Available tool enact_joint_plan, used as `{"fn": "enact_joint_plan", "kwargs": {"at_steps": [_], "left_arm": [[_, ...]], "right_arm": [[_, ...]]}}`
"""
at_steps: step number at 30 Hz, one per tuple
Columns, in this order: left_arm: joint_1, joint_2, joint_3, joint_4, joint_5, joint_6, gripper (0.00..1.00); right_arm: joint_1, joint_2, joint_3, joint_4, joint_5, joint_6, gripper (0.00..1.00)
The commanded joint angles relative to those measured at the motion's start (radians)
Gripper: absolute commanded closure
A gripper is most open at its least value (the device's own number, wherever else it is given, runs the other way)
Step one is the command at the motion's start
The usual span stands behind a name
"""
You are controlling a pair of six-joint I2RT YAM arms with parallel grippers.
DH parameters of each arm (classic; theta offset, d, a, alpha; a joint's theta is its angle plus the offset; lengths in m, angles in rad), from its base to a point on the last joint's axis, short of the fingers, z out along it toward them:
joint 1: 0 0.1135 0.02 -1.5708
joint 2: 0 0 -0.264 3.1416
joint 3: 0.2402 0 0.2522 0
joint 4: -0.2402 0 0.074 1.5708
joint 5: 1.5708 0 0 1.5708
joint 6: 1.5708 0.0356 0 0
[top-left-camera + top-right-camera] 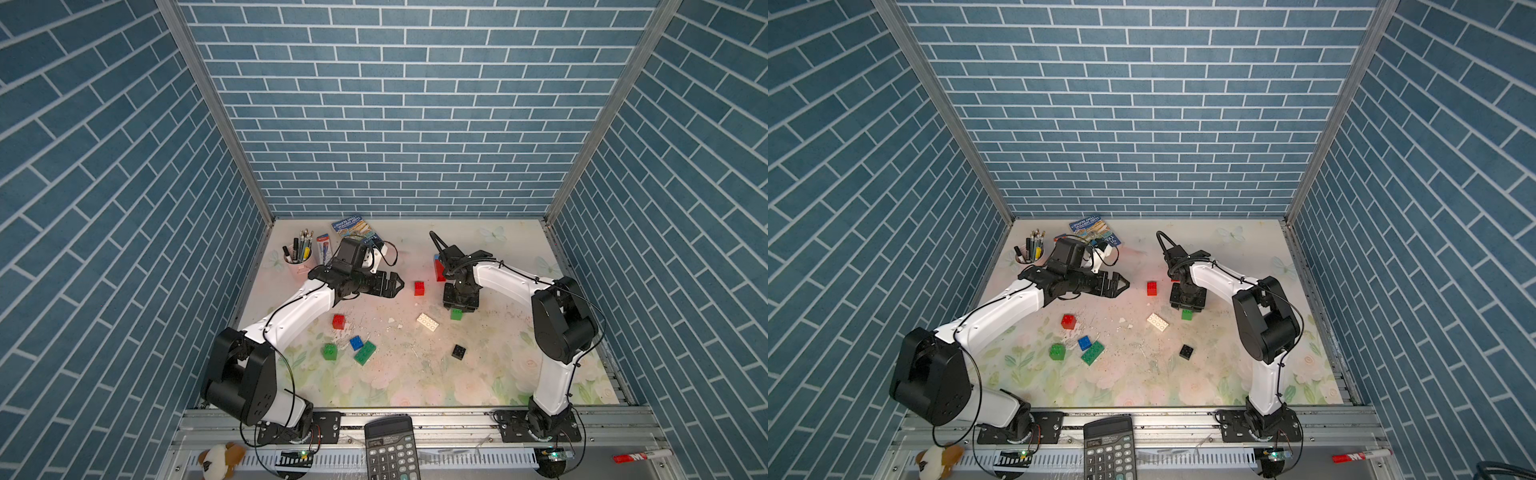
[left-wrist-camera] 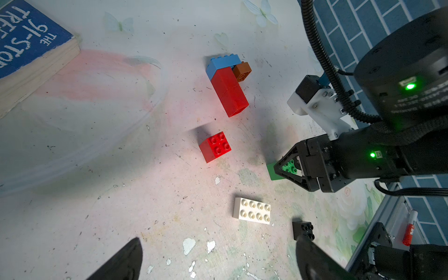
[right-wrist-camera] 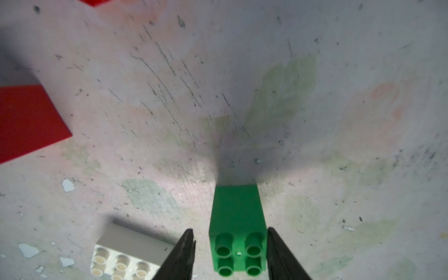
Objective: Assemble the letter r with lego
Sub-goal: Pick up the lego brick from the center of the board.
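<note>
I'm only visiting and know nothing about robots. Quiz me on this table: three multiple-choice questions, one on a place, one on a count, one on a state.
1. The white brick lies: A) in the pen cup; B) beside the green brick at the right gripper; C) on the book.
2. Green bricks in view: A) one; B) three; C) six.
3. The left gripper is: A) open and empty; B) clamping a red brick; C) holding a pen.
Answers: B, they sit side by side; B, one there, two near the blue brick; A, nothing between its spread fingers.
</note>
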Motion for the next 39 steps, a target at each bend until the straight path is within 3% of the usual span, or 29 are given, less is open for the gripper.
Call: {"fn": "enact_joint_plan", "kwargs": {"at_steps": [1,12,20,28,39], "left_arm": [[-0.004,-0.012,-0.007,-0.009,-0.006,0.007,0.0],[-0.004,-0.03,-0.031,-0.004,-0.02,0.001,0.0],[0.0,-0.05,-0.051,-0.004,-0.026,0.007,0.0],[0.033,-0.057,-0.097,0.028,-0.014,-0.012,0.0],[0.092,-0.061,-0.124,0.035,-0.009,-0.025,0.0]], "right_arm": [[-0.004,0.018,-0.018,-0.011,-0.003,-0.01,0.53],[-0.005,0.031,-0.019,-0.017,-0.006,-0.017,0.63],[-0.005,0.028,0.035,-0.061,0.013,-0.041,0.81],[-0.002,0.079,0.28,-0.18,0.028,-0.116,0.82],[0.024,0.31,0.701,-0.351,0.02,-0.182,0.83]]}}
